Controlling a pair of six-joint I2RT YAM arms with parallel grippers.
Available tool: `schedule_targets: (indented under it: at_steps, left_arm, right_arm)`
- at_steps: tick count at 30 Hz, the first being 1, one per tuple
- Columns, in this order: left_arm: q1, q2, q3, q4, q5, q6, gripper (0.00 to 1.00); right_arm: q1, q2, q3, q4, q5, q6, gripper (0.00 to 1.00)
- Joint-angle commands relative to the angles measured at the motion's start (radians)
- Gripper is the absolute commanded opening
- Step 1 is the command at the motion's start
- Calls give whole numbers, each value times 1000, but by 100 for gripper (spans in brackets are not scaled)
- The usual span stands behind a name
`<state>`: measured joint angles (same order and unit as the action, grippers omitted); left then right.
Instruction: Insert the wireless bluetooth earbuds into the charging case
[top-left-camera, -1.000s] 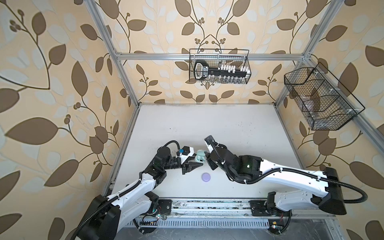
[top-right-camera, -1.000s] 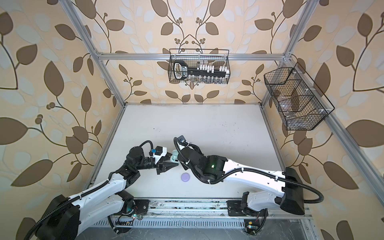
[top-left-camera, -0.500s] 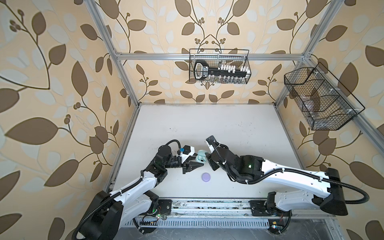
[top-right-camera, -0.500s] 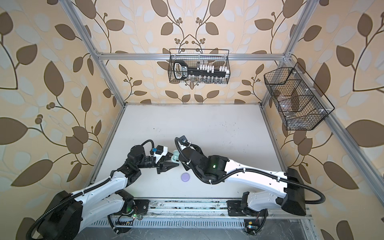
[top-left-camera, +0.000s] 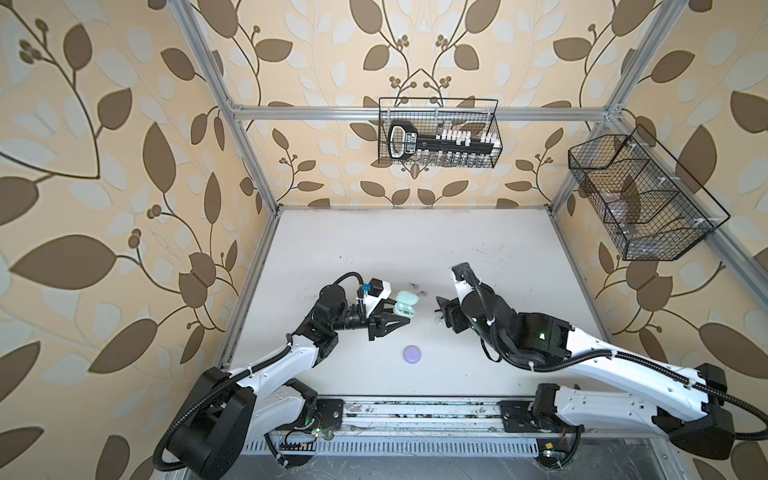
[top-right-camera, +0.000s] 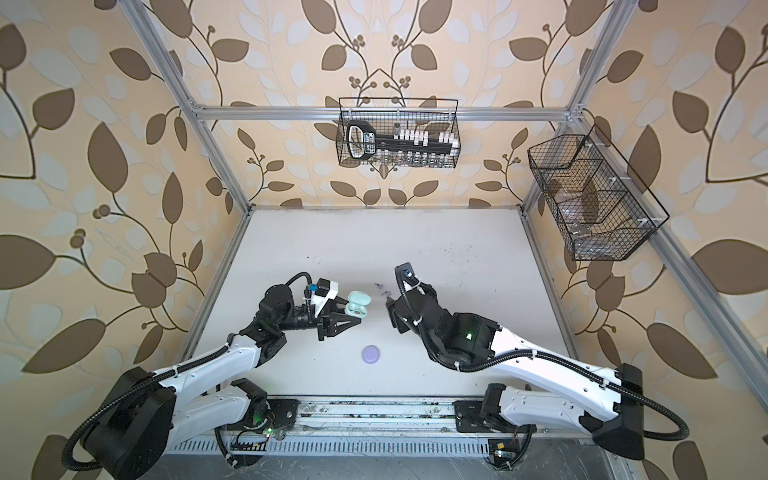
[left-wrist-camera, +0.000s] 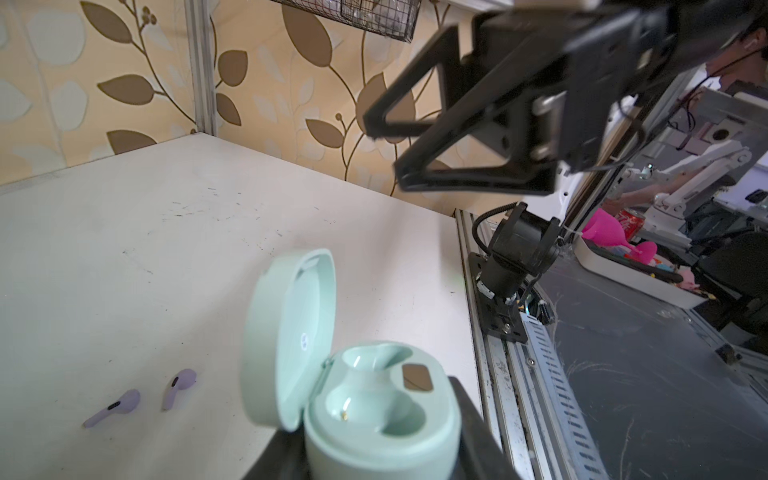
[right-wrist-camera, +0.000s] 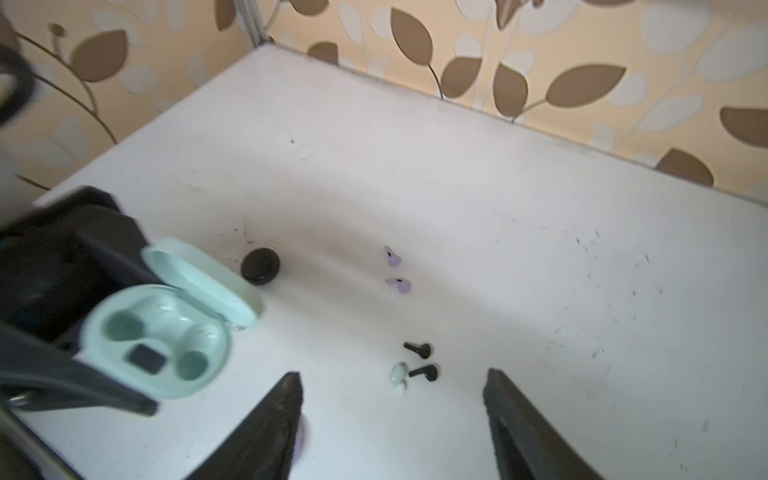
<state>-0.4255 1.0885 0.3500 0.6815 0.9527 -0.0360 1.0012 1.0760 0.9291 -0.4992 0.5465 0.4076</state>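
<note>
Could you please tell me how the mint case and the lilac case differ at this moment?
The mint case has its lid open, showing two empty wells; the lilac case is shut. The mint case sits clamped in the left gripper; the lilac case lies free on the table, with no gripper touching it. Both are small, rounded and pastel.

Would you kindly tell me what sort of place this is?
Probably a robotics lab test cell: an aluminium frame with wallpapered panels encloses the white table, and another robot arm stands outside.
</note>
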Motion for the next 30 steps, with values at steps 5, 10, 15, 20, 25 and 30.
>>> schedule_targets:
  at_steps: [5, 10, 15, 20, 25, 30]
  left_arm:
    - [54, -57, -24, 116, -90, -55, 0]
    - [54, -67, -30, 122, -100, -58, 0]
    - [54, -78, -42, 137, -103, -57, 0]
    - [55, -97, -50, 130, -98, -52, 0]
    - [54, -103, -51, 124, -103, -45, 0]
    - [55, -108, -55, 127, -100, -42, 0]
  right_arm:
    - [-61, 213, -94, -33, -165, 72, 58]
    - [-91, 356, -37, -34, -267, 105, 52]
    - [-168, 457, 27, -47, -404, 139, 51]
    - [-224, 546, 65, -48, -473, 141, 47]
    - [-246, 595, 75, -30, -504, 136, 44]
    - [-250, 637, 94, -26, -511, 127, 41]
